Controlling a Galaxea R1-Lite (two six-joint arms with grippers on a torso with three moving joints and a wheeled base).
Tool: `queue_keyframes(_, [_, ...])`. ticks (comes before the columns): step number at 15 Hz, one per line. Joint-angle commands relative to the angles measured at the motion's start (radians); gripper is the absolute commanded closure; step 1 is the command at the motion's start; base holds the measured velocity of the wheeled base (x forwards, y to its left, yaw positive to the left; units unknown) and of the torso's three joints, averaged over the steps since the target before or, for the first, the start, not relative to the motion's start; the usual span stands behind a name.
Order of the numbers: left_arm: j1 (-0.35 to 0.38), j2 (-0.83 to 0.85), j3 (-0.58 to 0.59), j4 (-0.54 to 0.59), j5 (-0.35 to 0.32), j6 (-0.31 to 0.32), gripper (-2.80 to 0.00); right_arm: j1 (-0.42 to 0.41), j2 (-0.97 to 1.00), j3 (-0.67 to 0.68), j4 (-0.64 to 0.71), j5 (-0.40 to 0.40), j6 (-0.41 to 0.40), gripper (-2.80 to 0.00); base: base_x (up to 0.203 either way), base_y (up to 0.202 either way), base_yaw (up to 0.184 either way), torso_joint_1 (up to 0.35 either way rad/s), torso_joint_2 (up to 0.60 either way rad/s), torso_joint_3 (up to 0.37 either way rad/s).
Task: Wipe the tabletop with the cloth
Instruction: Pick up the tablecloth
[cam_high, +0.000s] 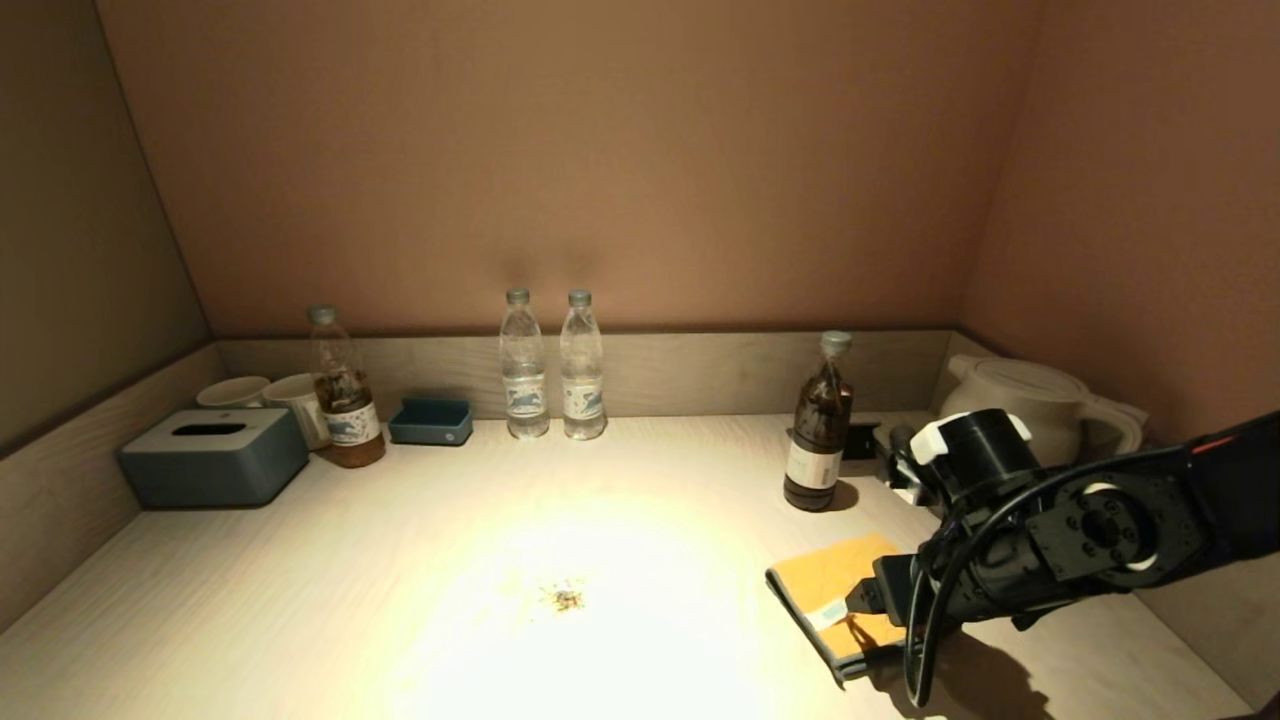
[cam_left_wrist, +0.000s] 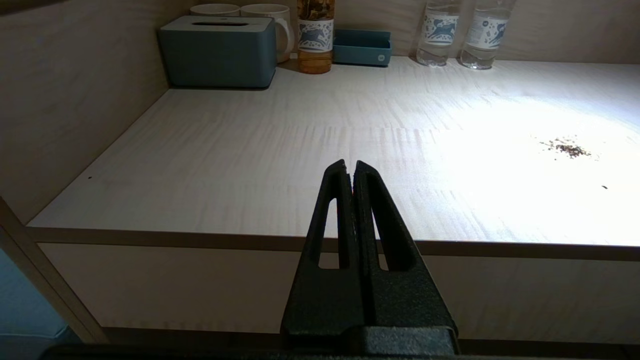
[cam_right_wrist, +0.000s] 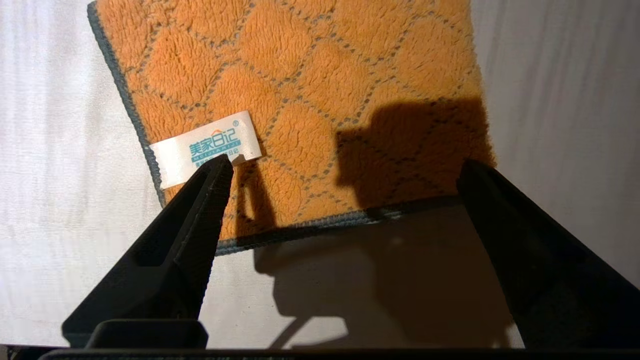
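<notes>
Right gripper (cam_right_wrist: 345, 167): spread wide over your cloth's (cam_right_wrist: 300, 100) near edge
Cloth: flat, right front of surface (cam_high: 400, 560)
Left gripper (cam_left_wrist: 350, 167): clenched, empty, parked off surface
Risk: you may pinch only the label (cam_right_wrist: 205, 147), so the cloth slips

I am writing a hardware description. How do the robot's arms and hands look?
The right arm is black, with round joint housings, a white-edged cylindrical cap, a looping black cable and a red stripe near the shoulder. The right hand has two long, tapered matte black fingers. The left hand has the same black wedge-shaped fingers, each with a slot cut through.
</notes>
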Motion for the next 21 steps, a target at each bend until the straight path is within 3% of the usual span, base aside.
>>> queue_keyframes(1, [0.000,0.001,0.000,0.000,0.000,-0.001,0.00,0.004,-0.008,0.000,0.000,-0.008,0.000,-2.80,0.000,0.000,0.000,0.000,0.00,0.000])
queue_keyframes(21, [0.000,0.001,0.000,0.000,0.000,-0.001,0.00,0.042,0.064,-0.006,-0.003,-0.005,0.002,-2.80,0.000,0.000,0.000,0.000,0.00,0.000])
